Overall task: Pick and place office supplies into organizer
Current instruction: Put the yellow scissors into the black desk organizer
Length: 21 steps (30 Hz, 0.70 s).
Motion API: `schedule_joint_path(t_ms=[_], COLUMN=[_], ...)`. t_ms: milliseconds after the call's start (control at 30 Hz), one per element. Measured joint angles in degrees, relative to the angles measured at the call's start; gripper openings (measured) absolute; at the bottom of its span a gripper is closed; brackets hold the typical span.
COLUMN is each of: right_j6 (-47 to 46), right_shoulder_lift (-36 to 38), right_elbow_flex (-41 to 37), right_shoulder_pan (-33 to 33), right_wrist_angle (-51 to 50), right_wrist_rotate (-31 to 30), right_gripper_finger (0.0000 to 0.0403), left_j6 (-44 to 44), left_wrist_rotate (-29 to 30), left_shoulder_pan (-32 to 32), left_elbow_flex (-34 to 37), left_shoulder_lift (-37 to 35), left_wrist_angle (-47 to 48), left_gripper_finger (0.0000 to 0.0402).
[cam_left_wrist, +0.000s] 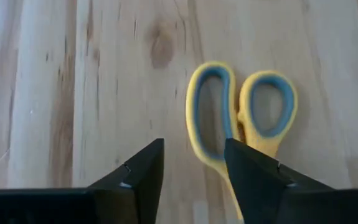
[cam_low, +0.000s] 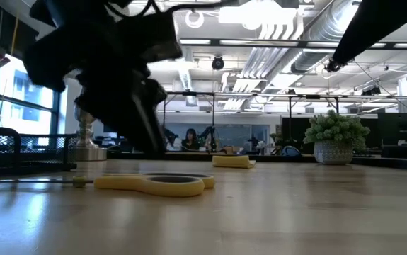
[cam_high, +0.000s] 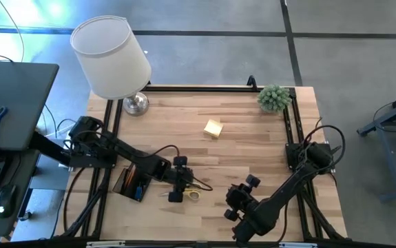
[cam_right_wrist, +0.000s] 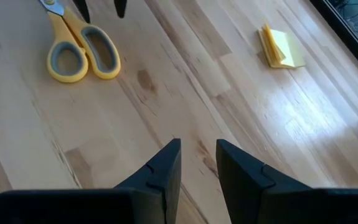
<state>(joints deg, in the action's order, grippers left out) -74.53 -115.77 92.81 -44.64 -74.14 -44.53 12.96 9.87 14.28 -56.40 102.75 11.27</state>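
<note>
Left gripper point(cam_left_wrist: 194, 171) hovered just above the yellow-handled scissors point(cam_left_wrist: 241, 118), jaws parted and holding nothing. One finger sat over the near handle loop, the other over bare wood. Risk, as judged: closing from this offset could pinch only one loop, so the pair would pivot or skid flat across the table point(cam_high: 253, 124). Scissors lay flat, yellow handles with grey-lined loops, just beside the organizer point(cam_high: 133, 182). Right gripper point(cam_right_wrist: 197, 163) waited apart, jaws slightly parted, empty.
</note>
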Motion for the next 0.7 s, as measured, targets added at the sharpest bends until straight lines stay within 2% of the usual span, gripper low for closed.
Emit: schedule_joint_path(t_ms=[267, 500, 700], right_j6=[1.05, 1.29, 1.50], right_shoulder_lift=[-0.02, -0.04, -0.04], right_elbow_flex=[0.01, 0.01, 0.01], right_shoulder_pan=[0.42, 0.39, 0.39], right_wrist_angle=[1.18, 1.42, 1.47], right_wrist_rotate=[-0.06, -0.02, -0.27], right_gripper_finger=[0.0094, 0.0094, 0.0094], left_j6=[0.99, 0.99, 1.05], left_wrist_rotate=[-1.88, -1.35, 0.08], left_shoulder_pan=[-0.02, -0.02, -0.02], left_elbow_flex=[-0.11, -0.19, -0.45], left_shoulder_lift=[2.57, 2.46, 6.06], left_wrist_angle=[-4.03, -5.76, -8.72], left_gripper_finger=[0.0133, 0.0126, 0.0126])
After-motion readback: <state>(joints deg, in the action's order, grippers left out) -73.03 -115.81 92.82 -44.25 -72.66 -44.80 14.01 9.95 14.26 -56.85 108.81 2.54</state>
